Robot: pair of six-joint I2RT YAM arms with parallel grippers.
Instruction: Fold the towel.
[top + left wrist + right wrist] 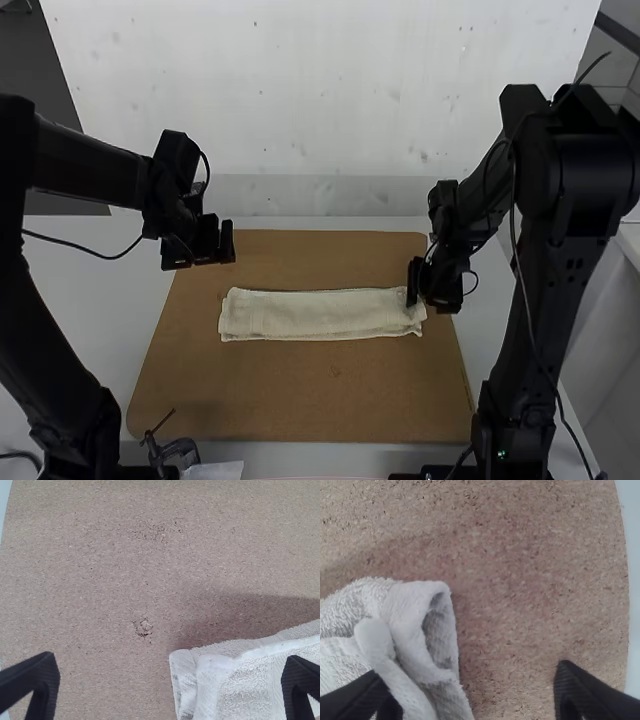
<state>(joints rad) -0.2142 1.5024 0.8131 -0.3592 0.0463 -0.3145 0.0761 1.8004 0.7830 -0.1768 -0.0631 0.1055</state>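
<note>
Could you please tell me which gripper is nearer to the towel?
The right gripper: in the high view it is right at the towel's right end, while the left gripper hangs off its left end, apart from it.

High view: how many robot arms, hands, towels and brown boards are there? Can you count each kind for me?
Arms: 2, left arm and right arm
Hands: 2, left hand and right hand
Towel: 1
Brown board: 1
Total: 6
</note>
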